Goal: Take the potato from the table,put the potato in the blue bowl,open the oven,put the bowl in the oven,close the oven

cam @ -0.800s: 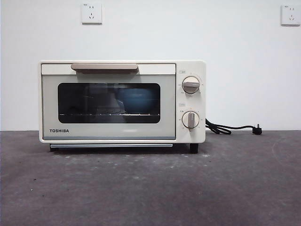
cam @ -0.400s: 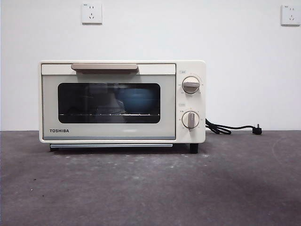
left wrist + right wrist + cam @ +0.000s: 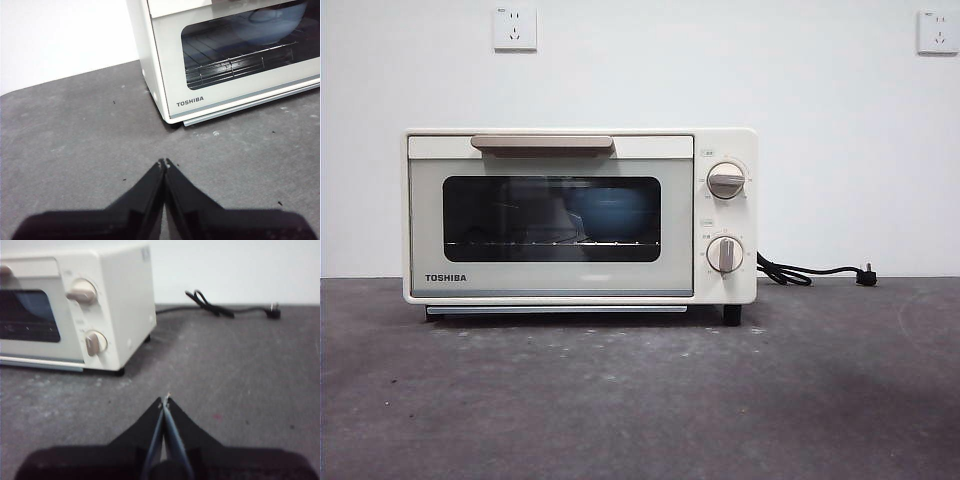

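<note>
The cream-white oven (image 3: 578, 215) stands on the dark grey table (image 3: 640, 400) with its door closed and the tan handle (image 3: 542, 143) at the top. Through the dark glass I see the blue bowl (image 3: 610, 212) on the wire rack, also visible in the left wrist view as the bowl (image 3: 272, 22). The potato is hidden from view. My left gripper (image 3: 163, 163) is shut and empty, hovering over the table in front of the oven's left corner (image 3: 170, 107). My right gripper (image 3: 165, 399) is shut and empty, off the oven's knob side (image 3: 95, 342).
A black power cord with its plug (image 3: 866, 273) trails on the table to the right of the oven, seen also as the cord (image 3: 215, 310). Two wall sockets (image 3: 514, 27) sit on the white wall behind.
</note>
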